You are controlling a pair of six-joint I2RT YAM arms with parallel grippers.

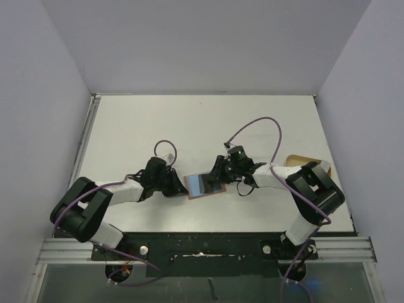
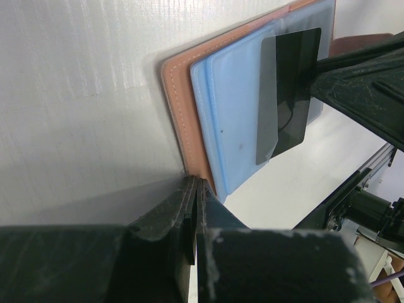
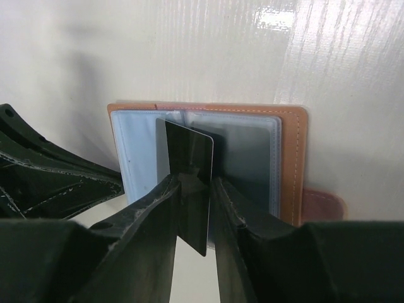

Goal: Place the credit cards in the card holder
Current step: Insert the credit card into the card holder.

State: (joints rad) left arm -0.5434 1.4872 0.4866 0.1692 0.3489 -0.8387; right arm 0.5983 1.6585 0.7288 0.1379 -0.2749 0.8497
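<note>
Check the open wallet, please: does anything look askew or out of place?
Yes. One dark card stands tilted at the card holder's clear pocket, only partly in, between the right gripper's fingers. The left gripper pinches the holder's edge.

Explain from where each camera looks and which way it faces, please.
Top external: above and behind the robot, looking down at the table; left arm and right arm show.
Left wrist: low, along the left gripper, shut on the card holder.
Right wrist: along the right gripper, a credit card between its fingers.
Both wrist views share the card holder and that card.
</note>
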